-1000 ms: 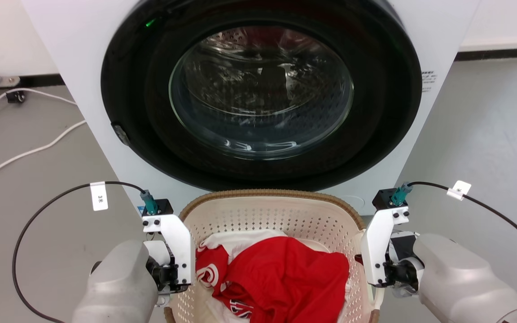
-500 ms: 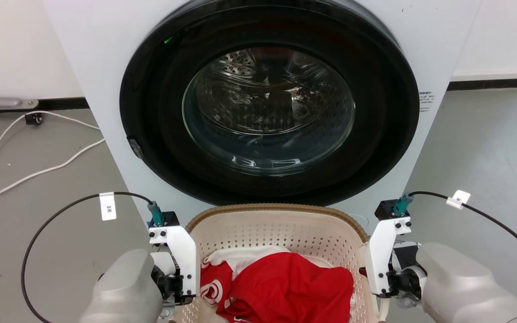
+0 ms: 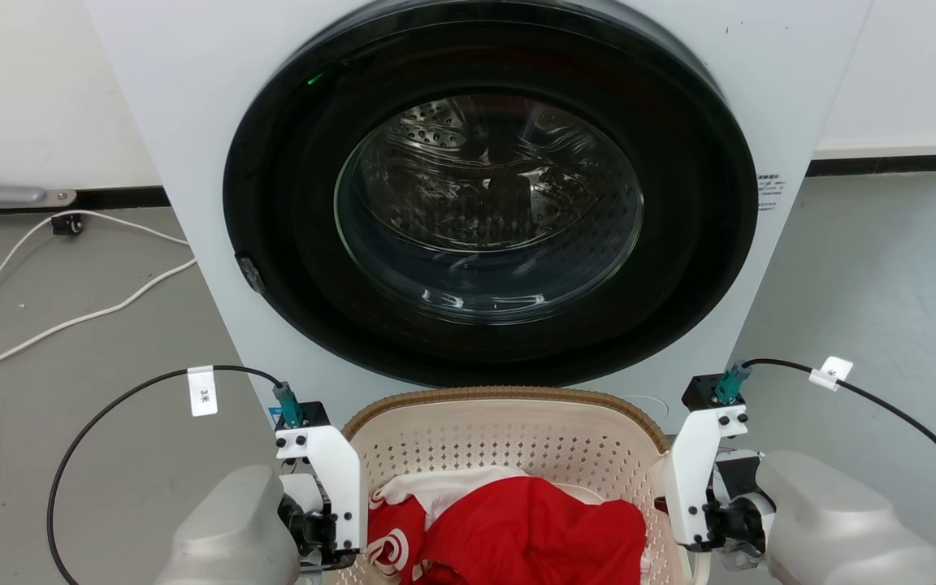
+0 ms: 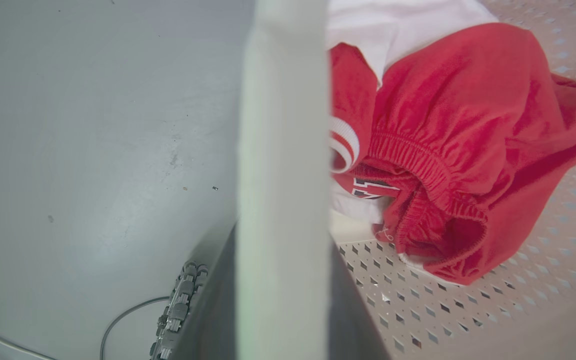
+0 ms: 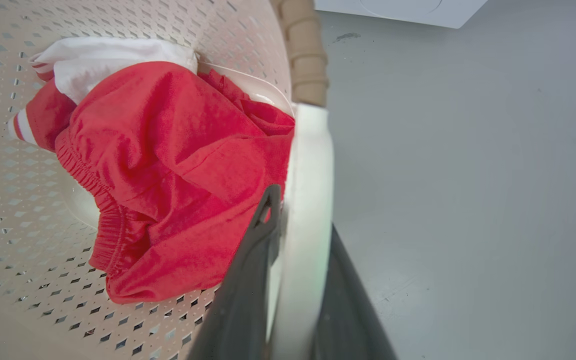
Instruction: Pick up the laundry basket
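The cream laundry basket [image 3: 504, 396], with perforated walls and a brown woven rim, stands in front of the washing machine at the bottom middle of the head view. Red and white clothes [image 3: 517, 528] lie in it. My left gripper [image 3: 330, 552] is at the basket's left side. In the left wrist view its dark fingers [image 4: 218, 300] flank the white handle [image 4: 283, 125], shut on it. My right gripper [image 3: 699, 544] is at the right side. Its fingers [image 5: 263, 225] clamp the white handle [image 5: 308, 165] just below the brown rim [image 5: 304, 55].
The white washing machine [image 3: 192, 122] with its closed round dark door [image 3: 488, 199] rises close behind the basket. White cables [image 3: 70, 317] trail over the grey floor at the left. Bare grey floor [image 3: 882, 284] lies to the right.
The whole head view has shifted, so the camera moved: the washer, floor and basket sit lower in the picture. Both grippers keep the same hold on the basket's handles.
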Tool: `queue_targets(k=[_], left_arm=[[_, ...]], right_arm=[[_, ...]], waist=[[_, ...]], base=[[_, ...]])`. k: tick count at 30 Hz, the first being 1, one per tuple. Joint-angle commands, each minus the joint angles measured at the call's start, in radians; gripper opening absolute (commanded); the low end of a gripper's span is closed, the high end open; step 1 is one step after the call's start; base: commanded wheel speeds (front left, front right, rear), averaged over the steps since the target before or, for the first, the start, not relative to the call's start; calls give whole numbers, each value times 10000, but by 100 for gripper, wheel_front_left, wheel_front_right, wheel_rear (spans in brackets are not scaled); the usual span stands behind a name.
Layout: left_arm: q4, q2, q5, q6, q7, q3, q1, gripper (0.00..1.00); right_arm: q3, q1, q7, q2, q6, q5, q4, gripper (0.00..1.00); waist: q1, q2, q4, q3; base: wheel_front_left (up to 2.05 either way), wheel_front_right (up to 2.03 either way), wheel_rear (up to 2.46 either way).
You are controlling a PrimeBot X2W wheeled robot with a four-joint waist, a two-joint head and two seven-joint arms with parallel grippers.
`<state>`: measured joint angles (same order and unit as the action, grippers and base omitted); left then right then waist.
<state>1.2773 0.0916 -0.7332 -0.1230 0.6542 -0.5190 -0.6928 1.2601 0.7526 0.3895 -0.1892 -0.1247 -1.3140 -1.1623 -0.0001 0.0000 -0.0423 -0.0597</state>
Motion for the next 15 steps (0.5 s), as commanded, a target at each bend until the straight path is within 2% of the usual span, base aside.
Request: queue_targets(k=[1, 15], left_arm=[[-76, -188, -63, -131, 83, -64, 145, 0], [-58, -149, -297, -133, 68, -291, -17, 0]], right_arm=[[8, -75, -120, 151, -110, -57, 89, 0], [35, 121, -406, 204, -110, -94, 150, 0]], waist=[[1, 0, 3, 15], [1, 0, 39, 174]], base=[[0, 0, 0], [0, 0, 0]])
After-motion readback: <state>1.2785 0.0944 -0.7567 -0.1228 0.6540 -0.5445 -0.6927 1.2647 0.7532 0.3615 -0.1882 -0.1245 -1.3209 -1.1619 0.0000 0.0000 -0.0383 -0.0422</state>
